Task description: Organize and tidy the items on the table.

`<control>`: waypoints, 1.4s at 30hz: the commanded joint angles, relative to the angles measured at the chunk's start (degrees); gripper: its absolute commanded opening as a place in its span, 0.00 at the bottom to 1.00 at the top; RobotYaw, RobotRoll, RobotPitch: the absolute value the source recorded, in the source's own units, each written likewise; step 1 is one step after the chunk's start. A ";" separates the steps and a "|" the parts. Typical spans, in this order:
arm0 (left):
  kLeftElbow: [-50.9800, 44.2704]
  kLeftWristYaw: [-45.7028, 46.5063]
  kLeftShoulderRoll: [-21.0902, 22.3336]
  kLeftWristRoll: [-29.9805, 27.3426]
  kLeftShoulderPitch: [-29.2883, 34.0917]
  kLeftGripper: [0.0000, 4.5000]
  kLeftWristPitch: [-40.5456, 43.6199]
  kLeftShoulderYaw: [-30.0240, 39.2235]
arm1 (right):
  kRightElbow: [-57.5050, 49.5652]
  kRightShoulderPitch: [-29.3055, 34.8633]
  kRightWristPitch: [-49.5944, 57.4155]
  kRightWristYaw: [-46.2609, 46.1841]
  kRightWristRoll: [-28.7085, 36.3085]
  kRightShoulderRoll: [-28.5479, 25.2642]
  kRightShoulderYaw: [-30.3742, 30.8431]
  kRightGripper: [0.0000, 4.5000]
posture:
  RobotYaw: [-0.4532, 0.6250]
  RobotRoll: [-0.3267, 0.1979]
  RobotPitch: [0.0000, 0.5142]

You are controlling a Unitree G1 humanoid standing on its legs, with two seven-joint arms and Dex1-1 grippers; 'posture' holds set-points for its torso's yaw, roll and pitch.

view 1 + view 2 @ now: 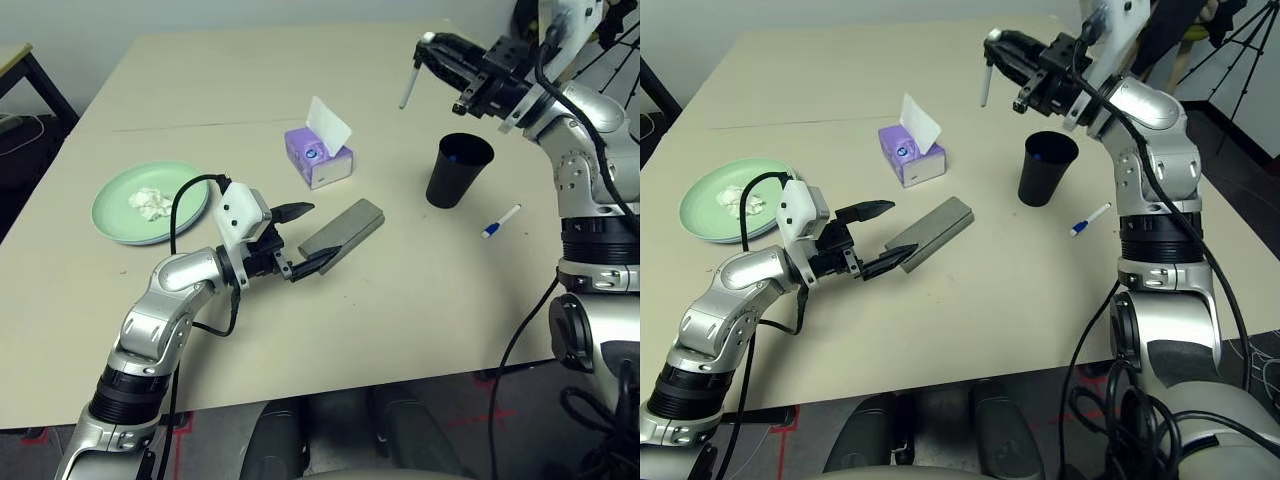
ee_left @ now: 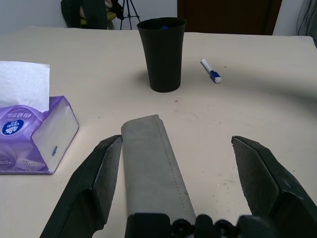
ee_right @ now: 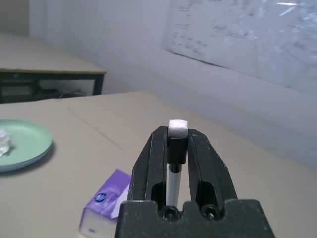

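Left tool nearest, low over counter, fingers spread wide, gripping nothing. Grey glasses case lying flat at its 3 o'clock; near end sits below the two fingers, touching neither.

Mint green plate at 9 o'clock of the case, near counter's left edge, white tissue wad resting on it.

Purple tissue box just beyond the case at 11 o'clock, apart from it, one white sheet sticking up out of the slot.

Black cup upright at 2 o'clock of the case, well apart; something blue visible inside at the rim (cannot tell what). Loose white blue-tipped pen flat on counter at 4 o'clock of the cup, near but not touching.

Right tool farthest, raised well above counter at 11 o'clock of the cup, clamped narrow on a second white pen. Pen hanging roughly vertical below the fingers, lower end clear of the counter and off to the side of the cup mouth rather than over it. Right wrist view: pen pinched between both fingers, white end poking just past the tips.
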 commanded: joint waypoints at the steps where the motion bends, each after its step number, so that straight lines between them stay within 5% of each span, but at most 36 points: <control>1: -0.01 -0.58 0.07 0.77 -0.06 1.00 -0.37 -1.18 | -2.74 1.82 -1.19 -3.63 0.36 -0.47 -2.43 0.10 | 0.38 0.62 0.20; 20: 0.99 -1.04 -0.31 1.01 -1.09 1.00 -0.38 -1.88 | -13.79 13.73 4.22 -10.00 2.82 -6.10 -5.89 0.10 | 0.35 0.62 0.21; 42: 0.27 -0.85 -0.05 1.03 -0.32 1.00 -0.18 -1.76 | -9.95 13.79 7.68 -10.55 1.56 -4.18 -1.84 0.10 | 0.36 0.62 0.23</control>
